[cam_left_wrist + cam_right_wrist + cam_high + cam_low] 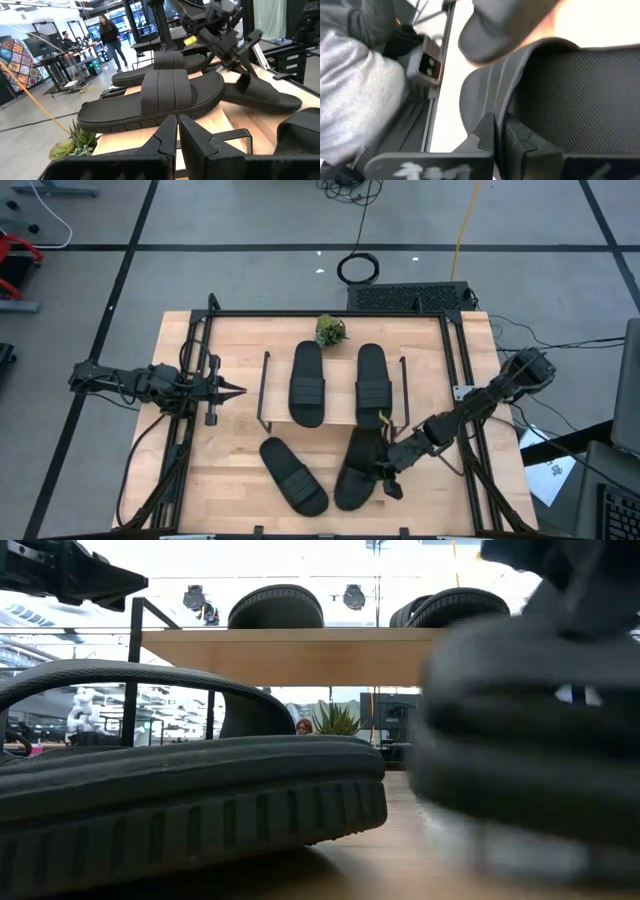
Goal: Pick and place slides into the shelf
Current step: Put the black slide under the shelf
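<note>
Two slides [308,383] [372,383] lie side by side on the top board of the shelf [334,418], which stands mid-table. A third slide [293,475] lies flat on the table [180,480] in front of the shelf, to the left. The right gripper [388,470] is at the fourth slide [362,470], in front of the shelf's right end; its fingers are closed on the edge of the strap. The left gripper [232,390] hovers left of the shelf, fingers closed and empty. A small plant [331,330] sits behind the shelf.
</note>
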Controlling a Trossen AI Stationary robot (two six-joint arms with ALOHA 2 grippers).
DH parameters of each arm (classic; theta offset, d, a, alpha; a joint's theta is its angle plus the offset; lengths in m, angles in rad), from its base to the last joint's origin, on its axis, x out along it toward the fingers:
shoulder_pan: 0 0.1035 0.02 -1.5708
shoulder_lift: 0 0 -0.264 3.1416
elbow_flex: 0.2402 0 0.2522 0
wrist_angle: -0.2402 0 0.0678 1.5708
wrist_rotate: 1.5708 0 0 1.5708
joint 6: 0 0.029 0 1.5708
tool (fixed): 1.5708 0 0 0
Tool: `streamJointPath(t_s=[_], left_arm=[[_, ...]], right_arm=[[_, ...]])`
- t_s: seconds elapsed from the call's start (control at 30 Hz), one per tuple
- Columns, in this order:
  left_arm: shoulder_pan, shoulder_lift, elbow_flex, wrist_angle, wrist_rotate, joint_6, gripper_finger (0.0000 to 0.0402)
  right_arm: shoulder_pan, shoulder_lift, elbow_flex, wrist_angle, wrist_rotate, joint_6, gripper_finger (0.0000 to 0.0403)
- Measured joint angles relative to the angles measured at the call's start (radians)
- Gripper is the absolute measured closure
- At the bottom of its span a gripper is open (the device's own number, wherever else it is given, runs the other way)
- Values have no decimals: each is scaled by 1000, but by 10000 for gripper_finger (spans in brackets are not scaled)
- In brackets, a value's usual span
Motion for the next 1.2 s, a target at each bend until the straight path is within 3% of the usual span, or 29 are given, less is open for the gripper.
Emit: streamJointPath(t_s=[0.17, 0.73, 1.03, 1.2], left_arm=[[0, 0, 0, 0, 0, 5, 376], [0, 0, 0, 1, 0, 9, 376], [0, 0, 0, 1, 0, 10, 376], [0, 0, 0, 1, 0, 10, 376]], right_arm=[[-26, -76, 0, -72, -4, -41, 401], [-149, -62, 1, -129, -239, -27, 402], [-187, -62, 2, -217, -112, -57, 390], [-174, -62, 2, -190, -125, -88, 354]])
